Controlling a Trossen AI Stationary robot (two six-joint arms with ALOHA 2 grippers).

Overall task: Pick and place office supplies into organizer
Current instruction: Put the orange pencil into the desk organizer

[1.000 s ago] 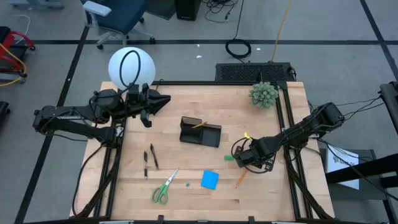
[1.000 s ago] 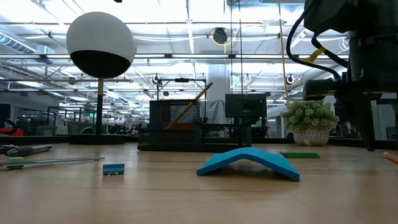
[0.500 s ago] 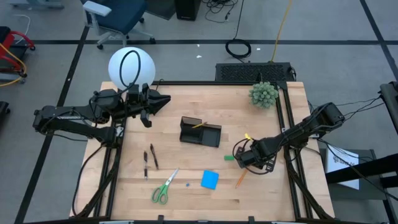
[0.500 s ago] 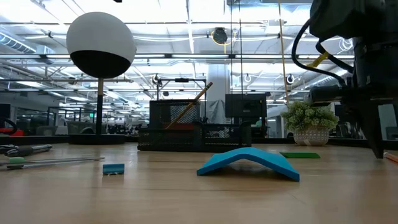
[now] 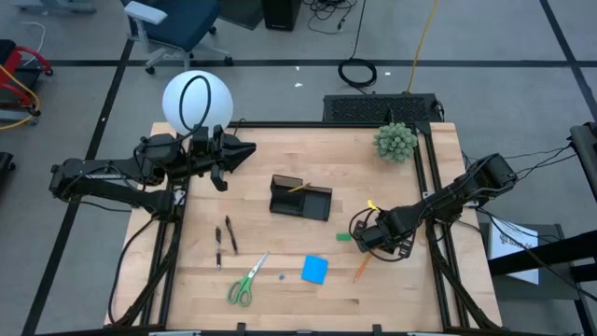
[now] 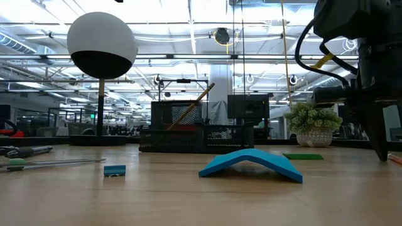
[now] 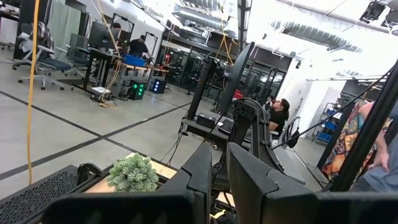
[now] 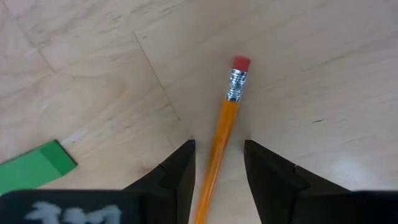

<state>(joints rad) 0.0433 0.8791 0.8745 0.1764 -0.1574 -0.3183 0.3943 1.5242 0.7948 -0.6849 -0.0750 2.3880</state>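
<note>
Nearest the front edge of the surface (image 5: 392, 299) lie the scissors (image 5: 245, 282), the tiny eraser (image 5: 281, 276), the blue pad (image 5: 314, 270) and a pencil (image 8: 221, 140), with two pens (image 5: 225, 239) left of them. The right gripper (image 8: 216, 163) is low over that pencil, jaws open to either side of its shaft without closing on it, a green flat piece (image 8: 31, 167) just beside. Farther back the organizer (image 5: 300, 198) holds a second pencil (image 5: 298, 188); the left gripper (image 5: 244, 149) hangs near the lamp (image 5: 195, 101), jaws nearly closed on nothing, plant ball (image 5: 395, 141) at the far right corner.
</note>
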